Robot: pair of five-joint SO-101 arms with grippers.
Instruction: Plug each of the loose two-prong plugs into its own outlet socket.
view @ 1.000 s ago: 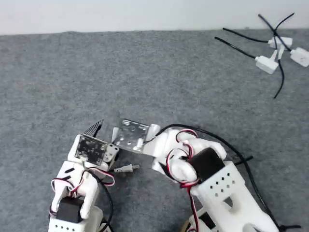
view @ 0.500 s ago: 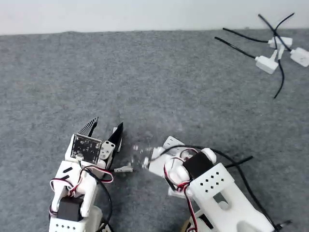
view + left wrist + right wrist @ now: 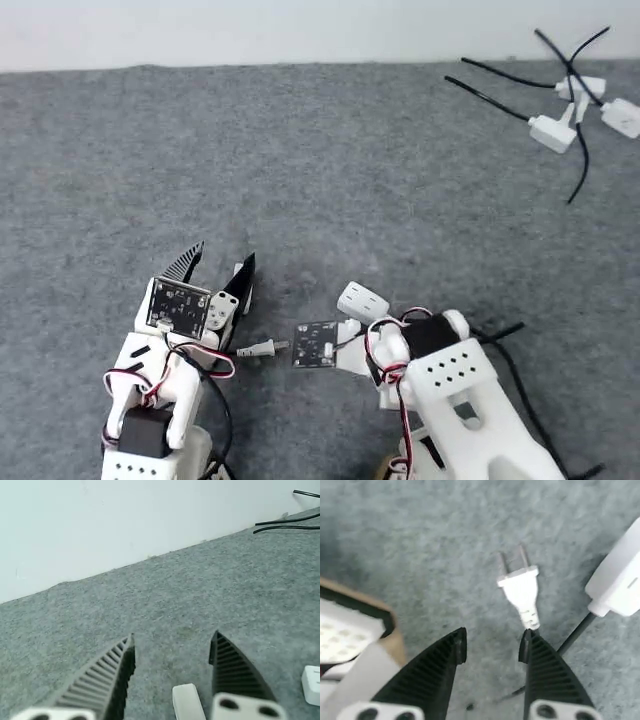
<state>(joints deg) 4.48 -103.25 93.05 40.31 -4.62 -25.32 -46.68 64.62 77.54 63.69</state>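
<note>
1. Left arm [image 3: 150, 385]: white printed shell, black servo, looped red, white and black wires
2. Right arm [image 3: 455, 380]: white shell with a grid of small square holes, red and white wires
3. Fingers [image 3: 107, 680]: black, ribbed, tapering to points, on white bases with round holes

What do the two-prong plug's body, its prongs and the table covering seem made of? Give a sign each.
Plug body: smooth white moulded shell, likely plastic. Prongs: thin grey flat blades, probably metal. Table covering: grey, matte, fuzzy fibres, apparently felt or carpet.
</note>
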